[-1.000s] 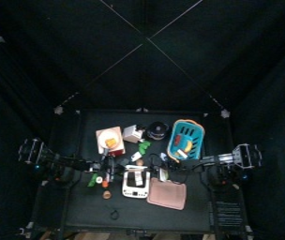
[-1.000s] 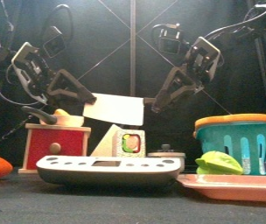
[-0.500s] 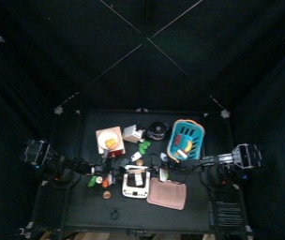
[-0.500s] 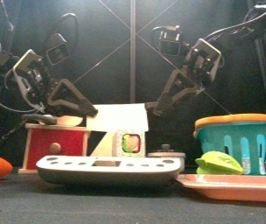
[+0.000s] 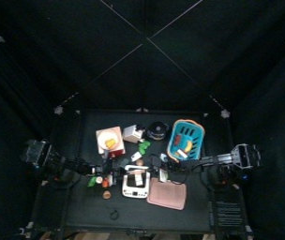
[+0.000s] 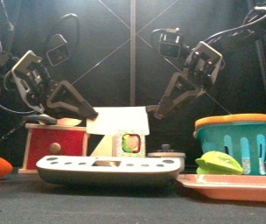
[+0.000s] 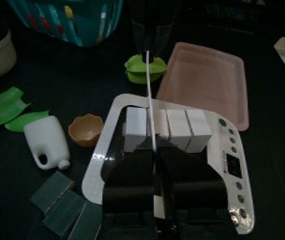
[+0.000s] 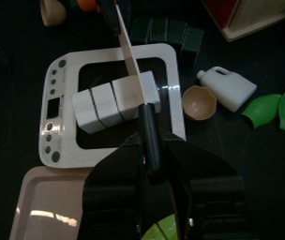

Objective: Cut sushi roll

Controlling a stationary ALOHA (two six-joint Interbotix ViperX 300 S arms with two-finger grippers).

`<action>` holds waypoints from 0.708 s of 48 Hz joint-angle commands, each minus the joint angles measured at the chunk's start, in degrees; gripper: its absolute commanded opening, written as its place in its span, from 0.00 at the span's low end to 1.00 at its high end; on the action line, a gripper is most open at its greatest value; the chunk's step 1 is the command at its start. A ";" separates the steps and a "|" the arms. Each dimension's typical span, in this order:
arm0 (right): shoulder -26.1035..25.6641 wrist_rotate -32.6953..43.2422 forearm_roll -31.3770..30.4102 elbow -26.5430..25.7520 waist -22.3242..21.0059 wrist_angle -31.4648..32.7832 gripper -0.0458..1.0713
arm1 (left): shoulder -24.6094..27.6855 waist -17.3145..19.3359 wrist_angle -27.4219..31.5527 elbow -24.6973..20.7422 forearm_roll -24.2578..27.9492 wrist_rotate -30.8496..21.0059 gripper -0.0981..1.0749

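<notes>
since a second ago my left arm has dropped lower; both hands grip one knife over the sushi roll [image 7: 171, 128] on the white scale [image 7: 227, 150], partly sliced, more cuts left.

I see the sushi roll [image 7: 172, 127] on the kitchen scale [image 7: 228, 159], centre front of tabletop [image 5: 76, 211]. Tray [image 6: 234, 186] right of scale; basket [image 6: 241, 134] behind tray.
</notes>
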 commanded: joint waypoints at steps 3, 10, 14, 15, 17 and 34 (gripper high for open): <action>-0.70 0.09 0.09 -0.62 -0.70 -0.26 0.49 | -0.09 -0.88 -0.09 -1.05 0.18 0.00 0.34; -0.26 0.09 0.09 -0.62 -0.79 -0.26 0.49 | 0.00 -0.88 -0.09 -0.97 0.18 0.00 0.34; 0.09 0.09 0.09 -0.70 -0.79 -0.26 0.49 | 0.26 -0.88 -0.09 -1.05 0.18 0.09 0.34; 0.18 0.00 0.09 -0.70 -0.79 -0.26 0.49 | 0.26 -0.88 -0.09 -1.05 0.18 0.09 0.34; 0.18 0.00 -0.09 -0.79 -0.79 -0.26 0.49 | 0.35 -0.88 -0.09 -1.05 0.18 0.09 0.34; 0.09 0.00 -0.26 -0.79 -1.05 -0.26 0.49 | 0.09 -0.35 0.00 -0.97 0.18 0.62 0.34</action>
